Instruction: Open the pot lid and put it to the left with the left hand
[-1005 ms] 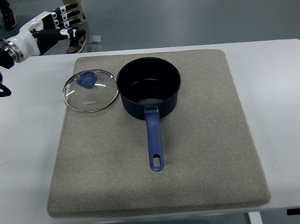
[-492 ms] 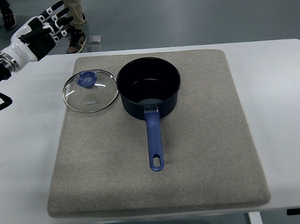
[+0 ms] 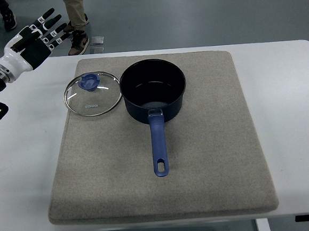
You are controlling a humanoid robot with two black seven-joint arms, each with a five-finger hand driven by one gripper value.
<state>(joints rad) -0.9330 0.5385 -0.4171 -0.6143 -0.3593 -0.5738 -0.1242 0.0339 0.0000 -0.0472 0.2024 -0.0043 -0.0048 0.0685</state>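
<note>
White table (image 3: 288, 110), grey mat (image 3: 212, 164) on top, blue-grey floor (image 3: 200, 15), person's shoes (image 3: 78, 44) at far edge

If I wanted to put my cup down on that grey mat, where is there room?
The mat is bare right of the pot and its handle, and along the near edge below the glass lid. The far-left corner is crowded: lid and pot sit side by side. The left hand hovers open beyond the table's far-left corner.

A dark navy round pot (image 3: 153, 90) with a lighter blue handle sits on a grey-beige speckled felt mat (image 3: 211, 159). A clear glass lid (image 3: 92, 93) has a blue knob. White tabletop (image 3: 288, 110); black-and-white left hand (image 3: 31, 42).
</note>
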